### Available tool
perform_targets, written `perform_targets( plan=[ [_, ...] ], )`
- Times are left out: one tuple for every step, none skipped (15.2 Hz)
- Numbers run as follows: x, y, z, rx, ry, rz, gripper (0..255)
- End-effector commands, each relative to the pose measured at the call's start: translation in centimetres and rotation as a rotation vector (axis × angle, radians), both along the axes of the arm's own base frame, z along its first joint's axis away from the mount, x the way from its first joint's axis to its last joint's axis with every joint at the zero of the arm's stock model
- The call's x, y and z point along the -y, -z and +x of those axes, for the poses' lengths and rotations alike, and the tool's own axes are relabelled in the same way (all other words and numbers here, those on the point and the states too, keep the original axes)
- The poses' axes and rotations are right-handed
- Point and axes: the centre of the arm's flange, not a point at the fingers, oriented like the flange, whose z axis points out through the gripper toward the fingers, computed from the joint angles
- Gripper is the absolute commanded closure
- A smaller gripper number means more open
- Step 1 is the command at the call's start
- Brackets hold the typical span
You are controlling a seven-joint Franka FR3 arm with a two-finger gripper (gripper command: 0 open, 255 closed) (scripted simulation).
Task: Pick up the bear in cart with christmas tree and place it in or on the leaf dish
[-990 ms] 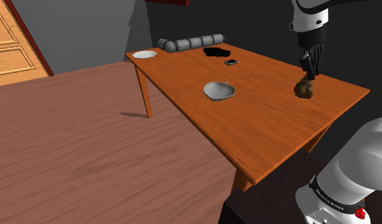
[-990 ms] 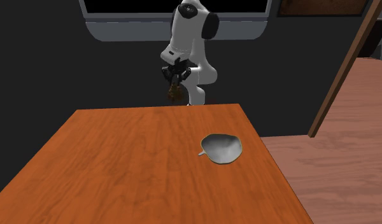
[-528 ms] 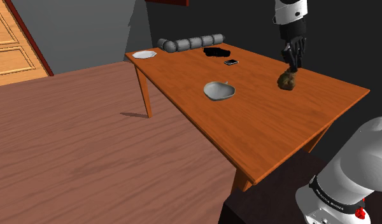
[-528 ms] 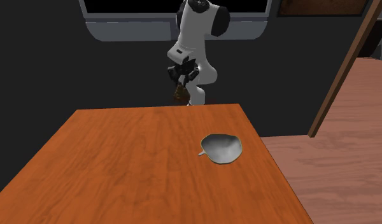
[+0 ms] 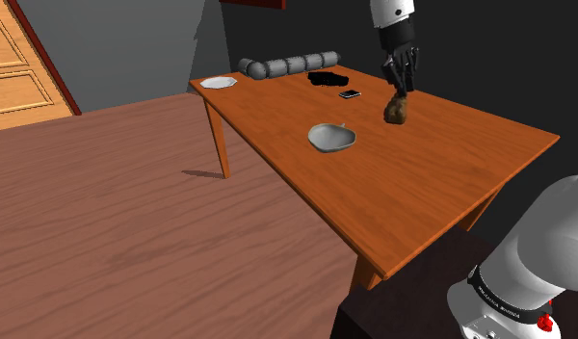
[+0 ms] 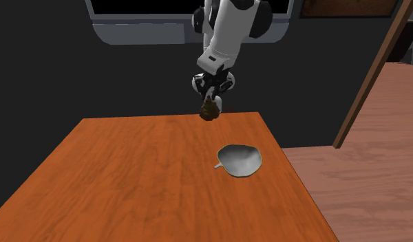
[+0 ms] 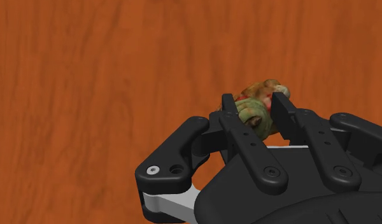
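The bear figure (image 5: 397, 110) is a small brown and green lump hanging above the orange wooden table (image 5: 393, 183), with my black gripper (image 5: 403, 89) shut on its top. In the second exterior view the gripper (image 6: 210, 97) holds the bear (image 6: 210, 110) over the table's far edge. The wrist view has both fingers clasping the bear (image 7: 258, 108), with bare wood below. The grey leaf dish (image 5: 331, 137) lies on the table, to the shoulder view's left of the bear. In the second exterior view the dish (image 6: 241, 160) sits nearer the camera, right of the gripper.
At the table's far end lie a row of grey cylinders (image 5: 289, 65), a white plate (image 5: 218, 83), a black shape (image 5: 328, 79) and a small dark phone-like slab (image 5: 350, 93). Wooden floor (image 5: 133, 231) lies to the shoulder view's left.
The arm has carried the held bear to the shoulder view's left and upward, closer to the leaf dish. The grip stays shut on the bear.
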Motion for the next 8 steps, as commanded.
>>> perform_targets(
  plan=[
    [-1.2,-0.3,2.6,0.001,0.000,0.001,255],
    [-1.6,-0.5,3.9,0.001,0.000,0.001,255],
    [-2.1,-0.6,5.1,0.001,0.000,0.001,255],
    [-2.5,-0.8,6.3,0.001,0.000,0.001,255],
    [-3.0,-0.9,7.6,0.001,0.000,0.001,255],
    [-3.4,-1.1,8.8,0.001,0.000,0.001,255],
    [-3.8,-1.2,10.0,0.001,0.000,0.001,255],
    [-4.3,-1.4,11.3,0.001,0.000,0.001,255]
  ],
)
